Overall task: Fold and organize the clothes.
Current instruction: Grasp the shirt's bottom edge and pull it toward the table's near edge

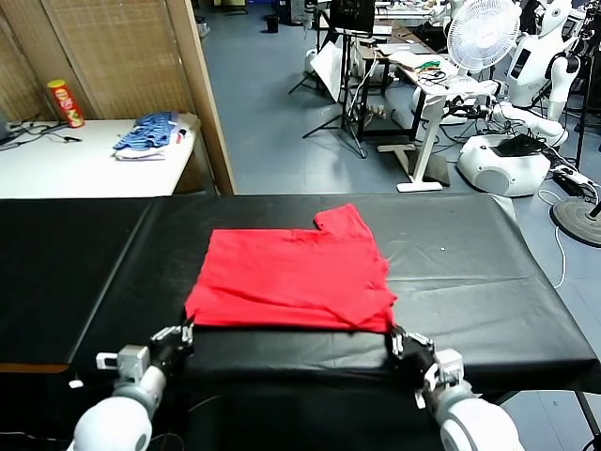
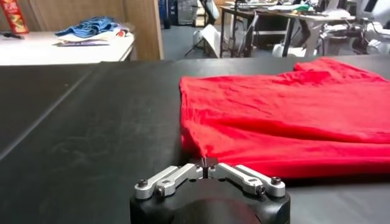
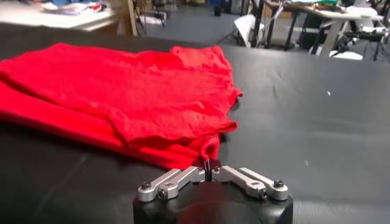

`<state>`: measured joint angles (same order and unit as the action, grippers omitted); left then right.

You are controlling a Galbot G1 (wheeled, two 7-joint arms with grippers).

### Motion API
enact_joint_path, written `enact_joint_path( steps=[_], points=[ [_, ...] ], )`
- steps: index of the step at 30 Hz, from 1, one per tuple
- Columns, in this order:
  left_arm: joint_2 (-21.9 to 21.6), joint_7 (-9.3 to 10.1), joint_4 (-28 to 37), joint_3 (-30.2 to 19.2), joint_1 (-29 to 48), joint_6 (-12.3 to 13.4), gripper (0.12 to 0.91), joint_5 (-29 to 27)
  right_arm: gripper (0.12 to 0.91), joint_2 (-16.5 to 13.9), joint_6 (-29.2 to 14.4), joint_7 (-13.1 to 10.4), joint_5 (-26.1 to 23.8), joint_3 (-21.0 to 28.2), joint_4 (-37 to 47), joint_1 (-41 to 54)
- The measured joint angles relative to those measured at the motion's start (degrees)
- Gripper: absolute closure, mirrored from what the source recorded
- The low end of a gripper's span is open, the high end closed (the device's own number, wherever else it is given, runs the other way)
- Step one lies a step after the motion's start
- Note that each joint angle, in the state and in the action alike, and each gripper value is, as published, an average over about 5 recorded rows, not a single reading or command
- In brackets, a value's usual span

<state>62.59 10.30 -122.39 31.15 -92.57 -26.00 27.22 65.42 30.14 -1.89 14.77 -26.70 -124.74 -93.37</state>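
The clothes are one bright red T-shirt (image 1: 291, 272), lying partly folded on the black table with a sleeve sticking out toward the far side. My left gripper (image 1: 186, 329) sits at its near left corner, shut on the red T-shirt (image 2: 286, 122); the jaws (image 2: 204, 163) pinch the cloth's corner. At the near right corner my right gripper (image 1: 394, 334) is likewise shut on the red fabric (image 3: 122, 91), a tuft of it squeezed between the closed tips (image 3: 208, 165). Both corners are held slightly raised at the table's near edge.
The black table (image 1: 470, 263) extends far to both sides of the shirt. Behind on the left a white table (image 1: 56, 164) carries a blue-and-white fabric pile (image 1: 150, 134) and a red can (image 1: 66, 101). A wooden screen, stands, a fan and other robots fill the background.
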Motion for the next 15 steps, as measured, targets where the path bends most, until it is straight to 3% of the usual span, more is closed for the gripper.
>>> enact_joint_path(
  steps=[3,8,15],
  points=[
    [0.13,0.28,-1.74,0.49,-3.25,-0.15,0.902,-0.51,0.849,-0.41,0.15,0.50,0.08,-0.39,-0.92,-1.17],
    [0.24,0.99,-3.80,1.36,-6.83,-0.61,0.862,-0.22,0.600,-1.28,1.03,0.33,1.41,-1.43,-3.26,-2.85],
    [-0.32,2.44,-7.09,2.96,-9.62,-2.47,0.507,0.45,0.275,-2.67,2.30,-0.53,6.10,-4.45,-7.62,-3.61]
  ],
)
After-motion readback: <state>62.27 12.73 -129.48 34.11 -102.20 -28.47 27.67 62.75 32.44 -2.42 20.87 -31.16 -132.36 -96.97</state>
